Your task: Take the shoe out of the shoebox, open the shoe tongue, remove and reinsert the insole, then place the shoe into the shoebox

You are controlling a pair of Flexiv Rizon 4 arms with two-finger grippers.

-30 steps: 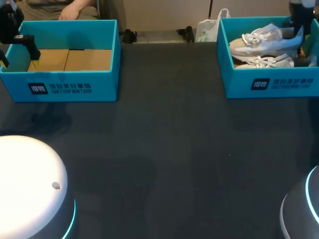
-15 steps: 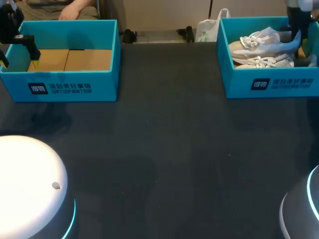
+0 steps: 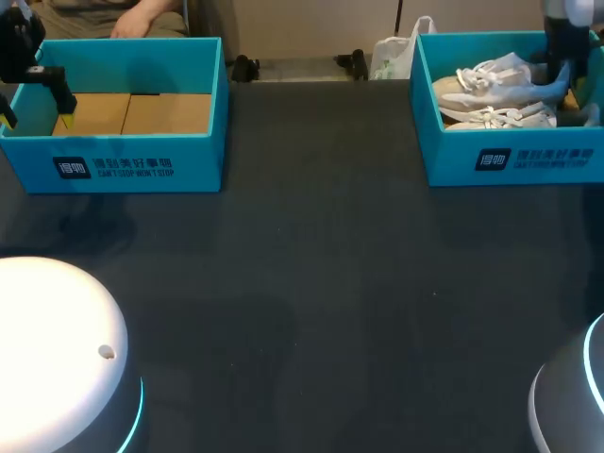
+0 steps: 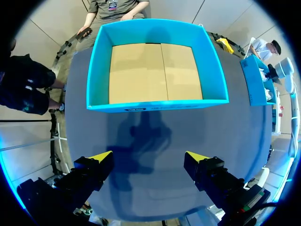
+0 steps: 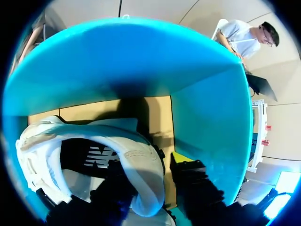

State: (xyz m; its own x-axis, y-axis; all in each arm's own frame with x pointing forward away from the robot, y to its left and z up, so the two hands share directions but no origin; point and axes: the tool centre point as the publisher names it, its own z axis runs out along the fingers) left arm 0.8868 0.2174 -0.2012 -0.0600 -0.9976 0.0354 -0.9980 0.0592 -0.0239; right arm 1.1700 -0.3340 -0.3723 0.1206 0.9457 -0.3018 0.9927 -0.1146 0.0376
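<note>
A pale grey sneaker (image 3: 491, 80) lies in the right blue shoebox (image 3: 510, 156), beside a second sneaker (image 3: 500, 116). My right gripper (image 3: 562, 66) is down at its heel. In the right wrist view the heel collar of the sneaker (image 5: 136, 155) runs between the fingers of my right gripper (image 5: 150, 172). A thin dark gap separates it from the yellow-tipped finger (image 5: 181, 160), so the gripper is open. My left gripper (image 3: 38, 109) hangs open by the empty left shoebox (image 3: 123, 160). In the left wrist view my left gripper (image 4: 148, 156) holds nothing, above the table in front of that shoebox (image 4: 155, 101).
The two shoeboxes stand at the table's far corners, with dark tabletop (image 3: 311, 264) between them. The right box's blue wall (image 5: 117, 61) rises close ahead of my right gripper. My arms' rounded bases (image 3: 57, 359) (image 3: 571, 396) fill the near corners.
The sneaker's heel sank lower into the right box with my right gripper, and the gripper's fingers then spread apart. The left arm stayed where it was.
</note>
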